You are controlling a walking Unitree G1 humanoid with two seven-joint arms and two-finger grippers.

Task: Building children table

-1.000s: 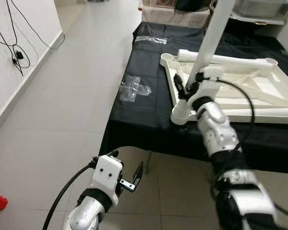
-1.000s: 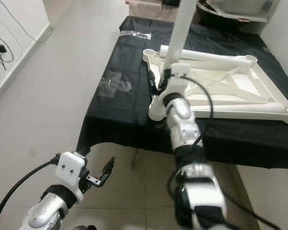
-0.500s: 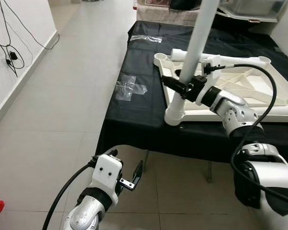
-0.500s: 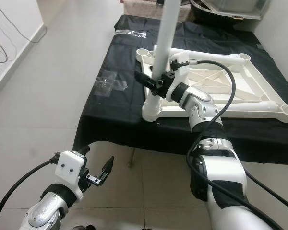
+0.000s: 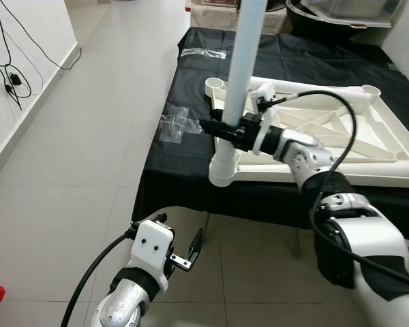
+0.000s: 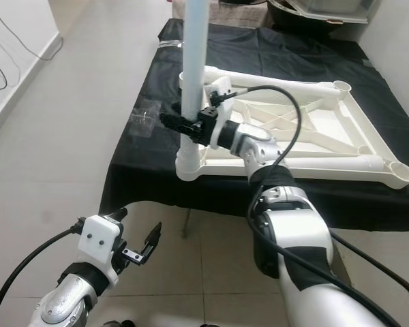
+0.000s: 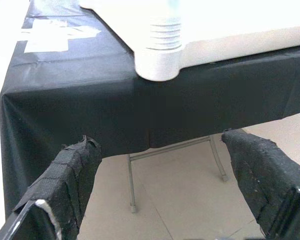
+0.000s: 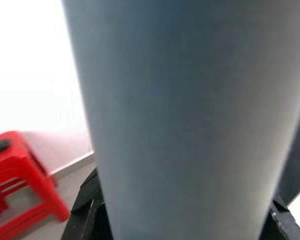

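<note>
The right gripper (image 5: 225, 128) pinches the white leg (image 5: 242, 75) standing upright in the tabletop's (image 5: 368, 163) 7 o'clock corner socket (image 5: 221, 167). Keep it vertical while twisting; seating depth seems uncertain. The left gripper (image 5: 194, 246) hangs spread in front of the black table (image 5: 184, 163).

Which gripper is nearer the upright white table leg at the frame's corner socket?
Right. The right gripper is clamped around the table leg just above the corner socket. The left gripper hangs open in front of the table edge, apart from the leg.
</note>
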